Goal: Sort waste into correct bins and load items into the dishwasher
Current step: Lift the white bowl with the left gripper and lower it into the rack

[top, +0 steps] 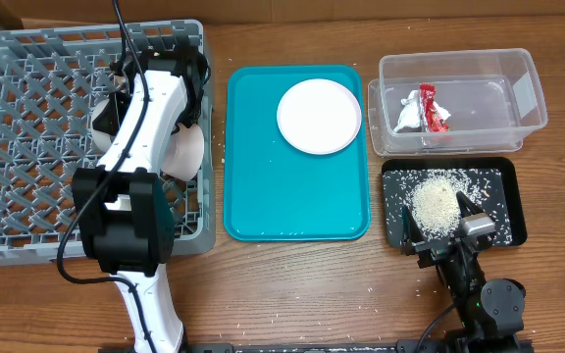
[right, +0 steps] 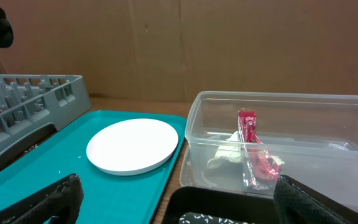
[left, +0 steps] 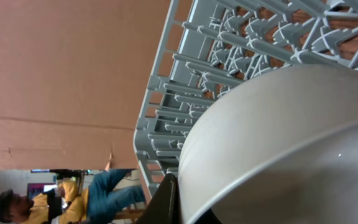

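Bowl (left: 278, 137) on edge in rack (left: 185, 81), left gripper (left: 185, 208) clamped on its rim; right gripper (top: 441, 218) hangs apart over black tray (top: 508, 196). Grip shows only in left wrist view; overhead, arm (top: 150, 108) covers it

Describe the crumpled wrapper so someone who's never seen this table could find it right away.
Start at the teal tray mid-table; a clear plastic tub sits off its far right corner. The wrapper lies inside that tub, crumpled red and silver-white, while the neighbouring black tray holds only white rice.
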Robot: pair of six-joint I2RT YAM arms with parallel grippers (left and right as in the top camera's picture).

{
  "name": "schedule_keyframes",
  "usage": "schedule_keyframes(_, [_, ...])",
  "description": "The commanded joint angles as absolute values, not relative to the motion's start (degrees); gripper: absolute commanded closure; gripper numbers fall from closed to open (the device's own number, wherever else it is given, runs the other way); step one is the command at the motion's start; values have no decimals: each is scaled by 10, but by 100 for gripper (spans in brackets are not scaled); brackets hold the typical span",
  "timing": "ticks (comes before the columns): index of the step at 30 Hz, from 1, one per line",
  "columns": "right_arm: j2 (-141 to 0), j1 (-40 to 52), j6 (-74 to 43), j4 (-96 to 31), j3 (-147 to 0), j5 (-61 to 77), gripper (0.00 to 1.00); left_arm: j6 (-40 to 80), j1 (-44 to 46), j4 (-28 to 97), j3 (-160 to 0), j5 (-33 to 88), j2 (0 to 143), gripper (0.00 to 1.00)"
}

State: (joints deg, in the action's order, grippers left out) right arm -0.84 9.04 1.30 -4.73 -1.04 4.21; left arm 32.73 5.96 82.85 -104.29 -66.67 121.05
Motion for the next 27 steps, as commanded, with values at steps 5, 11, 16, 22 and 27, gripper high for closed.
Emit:
schedule_keyframes(5, [-3, 91, 13, -44, -5, 39, 0, 317, 56, 829, -1040, -680, 1216, 96])
schedule_keyframes(11, [-3, 91, 13, -44, -5, 39, 0, 317, 40, 837, -1040, -662, 1216, 96])
schedule_keyframes(16, [-3, 91, 13, -44, -5, 39, 0, 317, 40, 840, -1040, -666, 1223, 96])
schedule_keyframes(22, [-3, 91, 13, -44, -5, 39, 0, 317, 62, 842, -1040, -653, 1234, 96])
schedule_keyframes(27, [-3, 91, 13, -44, -5, 39, 0, 317, 98, 846, -1040, -656, 1235, 89])
